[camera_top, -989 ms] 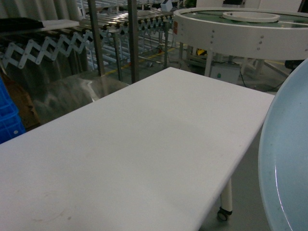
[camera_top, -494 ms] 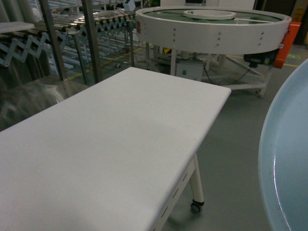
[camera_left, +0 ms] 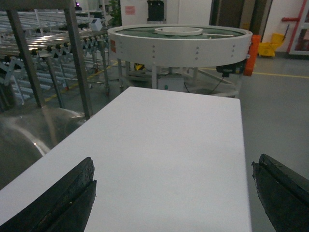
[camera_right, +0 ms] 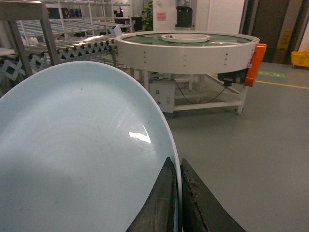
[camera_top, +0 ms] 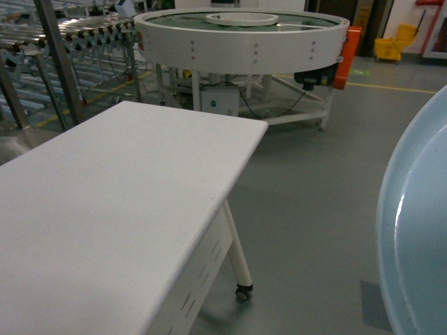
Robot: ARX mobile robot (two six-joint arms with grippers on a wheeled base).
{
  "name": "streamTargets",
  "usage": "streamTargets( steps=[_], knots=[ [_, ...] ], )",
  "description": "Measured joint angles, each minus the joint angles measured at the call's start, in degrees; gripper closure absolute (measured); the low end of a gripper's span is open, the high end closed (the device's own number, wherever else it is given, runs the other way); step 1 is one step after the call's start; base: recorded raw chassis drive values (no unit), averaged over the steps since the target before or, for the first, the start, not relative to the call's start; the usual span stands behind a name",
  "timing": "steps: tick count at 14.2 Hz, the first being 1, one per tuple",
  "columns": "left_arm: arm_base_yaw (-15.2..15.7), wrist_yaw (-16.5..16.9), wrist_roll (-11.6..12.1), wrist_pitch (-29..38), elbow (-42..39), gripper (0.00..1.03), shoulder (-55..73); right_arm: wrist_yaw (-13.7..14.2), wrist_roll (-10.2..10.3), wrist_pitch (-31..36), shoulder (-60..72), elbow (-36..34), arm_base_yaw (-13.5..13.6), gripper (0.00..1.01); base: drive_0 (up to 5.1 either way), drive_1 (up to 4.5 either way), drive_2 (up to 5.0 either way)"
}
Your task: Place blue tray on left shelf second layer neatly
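The blue tray (camera_top: 419, 230) is a pale blue round dish that fills the right edge of the head view, held up on edge off the table. In the right wrist view the blue tray (camera_right: 82, 145) covers the left half, and my right gripper (camera_right: 176, 162) is shut on its rim, one finger on each side. My left gripper (camera_left: 175, 162) hangs open over the white table (camera_left: 169, 145) with nothing between its fingers. Steel uprights of the left shelf (camera_left: 77, 58) stand at the left, with a shiny steel tier (camera_left: 29, 130) low beside them. Which layer that is I cannot tell.
The white table (camera_top: 105, 195) on castors runs from the lower left. Behind it stands a big round white conveyor (camera_top: 244, 35) with an orange end piece (camera_top: 347, 56). Roller conveyors (camera_top: 77, 28) lie at the back left. Grey floor (camera_top: 314, 209) stretches to the right.
The head view has swung right: the table, the steel rack and the round conveyor have slid left, and more floor shows. The tray keeps its place at the right edge.
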Motion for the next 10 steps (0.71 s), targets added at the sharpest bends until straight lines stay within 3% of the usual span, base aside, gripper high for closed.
streamTargets(
  steps=[10],
  knots=[
    [0.00, 0.00, 0.00, 0.00, 0.00, 0.05, 0.00, 0.00, 0.00, 0.02, 0.00, 0.00, 0.00, 0.99, -1.6, -1.58, -1.6]
  ],
)
